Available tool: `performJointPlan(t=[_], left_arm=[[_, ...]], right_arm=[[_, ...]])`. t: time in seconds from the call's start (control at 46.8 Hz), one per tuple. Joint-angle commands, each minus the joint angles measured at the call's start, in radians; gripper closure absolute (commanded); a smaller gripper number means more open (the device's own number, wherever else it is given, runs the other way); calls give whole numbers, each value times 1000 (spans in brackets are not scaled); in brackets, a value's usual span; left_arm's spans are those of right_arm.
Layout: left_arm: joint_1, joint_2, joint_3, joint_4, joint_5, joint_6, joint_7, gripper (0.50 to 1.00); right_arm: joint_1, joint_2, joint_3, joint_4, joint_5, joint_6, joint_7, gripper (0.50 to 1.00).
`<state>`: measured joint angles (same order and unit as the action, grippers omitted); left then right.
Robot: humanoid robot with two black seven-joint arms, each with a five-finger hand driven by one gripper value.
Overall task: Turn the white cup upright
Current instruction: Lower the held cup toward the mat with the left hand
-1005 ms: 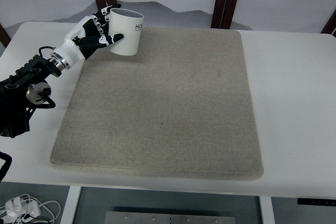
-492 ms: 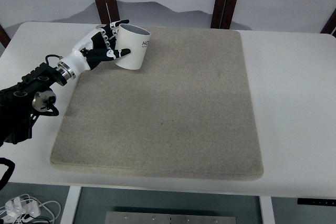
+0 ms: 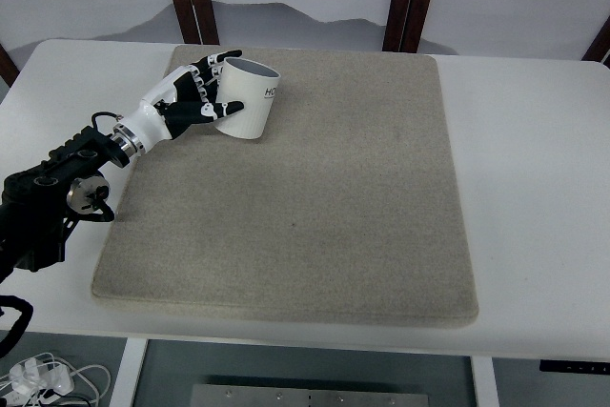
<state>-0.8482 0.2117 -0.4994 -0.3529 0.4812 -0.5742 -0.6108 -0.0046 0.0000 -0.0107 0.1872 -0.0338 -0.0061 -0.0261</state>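
At the mat's point(image 3: 286, 197) far-left corner, the left robot hand point(image 3: 195, 97) grasps the white cup point(image 3: 248, 100), which lies immediately to its right. The cup's long axis tilts, rim up and away.

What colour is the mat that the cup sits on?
The mat is a plain beige-grey, seen in the top view, under the white cup held by the left hand.

Pretty bright, even light from overhead, no harsh hotspots. The white table point(image 3: 534, 188) is close to washed out but keeps its edges. Shadows are soft: a faint one under the white cup point(image 3: 248, 100) and the left hand point(image 3: 186, 100) on the beige mat point(image 3: 305, 197). Focus is decent overall, slightly soft and grainy, with mild bowing near the edges.
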Motion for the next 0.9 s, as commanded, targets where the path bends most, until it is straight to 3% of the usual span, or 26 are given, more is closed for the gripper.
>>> performJointPlan(t=[0.0,0.193,0.299,0.492,0.727,0.877], left_arm=[[0,0,4,0,1,0,0,802],[0,2,7,2,1,4,0,701],[0,2,24,2,1,2,0,671],[0,12,32,2,1,2,0,647],[-8,25,39,0,-1,-3,0,581],[-9,26,35,0,-1,-1,0,570]], right_arm=[[0,0,0,0,0,0,0,548],[0,0,0,0,0,0,0,548],[0,0,0,0,0,0,0,548],[0,0,0,0,0,0,0,548],[0,0,0,0,0,0,0,548],[0,0,0,0,0,0,0,548]])
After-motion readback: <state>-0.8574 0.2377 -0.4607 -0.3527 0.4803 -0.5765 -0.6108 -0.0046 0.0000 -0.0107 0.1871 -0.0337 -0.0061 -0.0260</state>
